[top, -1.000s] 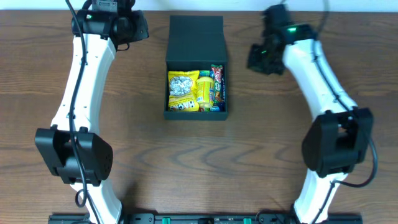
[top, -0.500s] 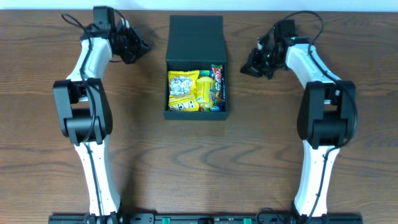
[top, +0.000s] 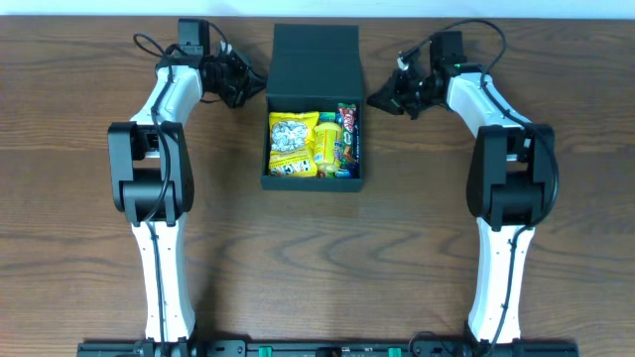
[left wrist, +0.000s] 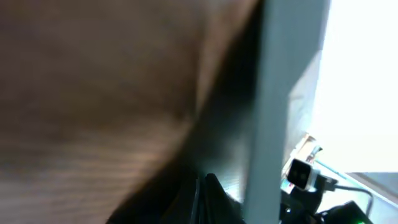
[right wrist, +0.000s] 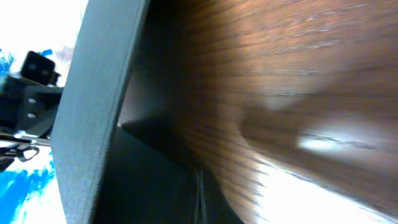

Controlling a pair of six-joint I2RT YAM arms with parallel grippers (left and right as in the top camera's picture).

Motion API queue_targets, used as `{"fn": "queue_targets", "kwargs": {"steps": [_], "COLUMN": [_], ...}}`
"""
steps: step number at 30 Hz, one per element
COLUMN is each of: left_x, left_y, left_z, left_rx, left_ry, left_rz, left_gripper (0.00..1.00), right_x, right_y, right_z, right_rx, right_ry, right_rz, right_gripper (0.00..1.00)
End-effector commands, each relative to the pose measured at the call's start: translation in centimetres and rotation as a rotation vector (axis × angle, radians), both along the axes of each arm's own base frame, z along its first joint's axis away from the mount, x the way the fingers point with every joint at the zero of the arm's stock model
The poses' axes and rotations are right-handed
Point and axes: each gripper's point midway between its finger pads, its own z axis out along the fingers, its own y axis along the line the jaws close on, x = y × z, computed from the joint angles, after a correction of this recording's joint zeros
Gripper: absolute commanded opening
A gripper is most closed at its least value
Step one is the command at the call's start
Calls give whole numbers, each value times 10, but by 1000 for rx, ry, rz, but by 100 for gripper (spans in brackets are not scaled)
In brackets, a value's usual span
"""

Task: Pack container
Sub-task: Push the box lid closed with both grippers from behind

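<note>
1. The brown table (top: 417, 248) lies under the left gripper (top: 245, 87) and the right gripper (top: 381, 99).
2. The green box (top: 314, 182) sits open between them, close to each.
3. Snack packs (top: 313, 144) lie inside it.
4. I cannot tell how wide either gripper is open, or if it holds anything.

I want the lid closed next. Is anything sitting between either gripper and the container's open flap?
Nothing visible. The left gripper and right gripper flank the open flap of the container, and only table wood shows between.
</note>
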Motion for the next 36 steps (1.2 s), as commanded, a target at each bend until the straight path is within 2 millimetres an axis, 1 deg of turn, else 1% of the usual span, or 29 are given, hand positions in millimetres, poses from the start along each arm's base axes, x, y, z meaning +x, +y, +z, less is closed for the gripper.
{"fn": "queue_targets", "kwargs": {"steps": [1,4,8,10,12,14,19,23,27,28,32,36], "left_x": [-6,-10,-8,-8,-8,-7,-3,4,12,14,20,26], "left_y": [3,9,11,8,1,-1,-6,-15,-21,-21,-17,-16], "left_z": [-12,-15,-17,-17,-17,-18,-13,1,17,21,36,60], "left_rx": [12,19,34,36,41,47,30,-39,-97,-110,-159,-197], "left_ry": [33,52,54,52,50,54,30,-35,-132,-156,-234,-347], "left_rz": [-11,-6,10,4,0,9,4,-32,-80,-90,-121,-167], "left_gripper": [6,6,6,6,6,6,6,6,6,6,6,6], "right_x": [-1,-2,-2,-2,-1,2,7,15,23,24,28,30], "right_y": [15,20,24,27,35,38,43,51,57,57,51,44], "right_z": [6,6,3,-2,-6,-9,0,19,49,56,72,87], "right_rx": [31,31,27,34,95,120,160,234,334,355,379,376], "right_ry": [5,2,-5,10,18,17,-32,-133,-283,-317,-371,-422], "right_rz": [20,30,35,32,43,40,62,114,193,211,227,235], "right_gripper": [1,2,2,1,2,2,2,2,2,2,2,1]}}
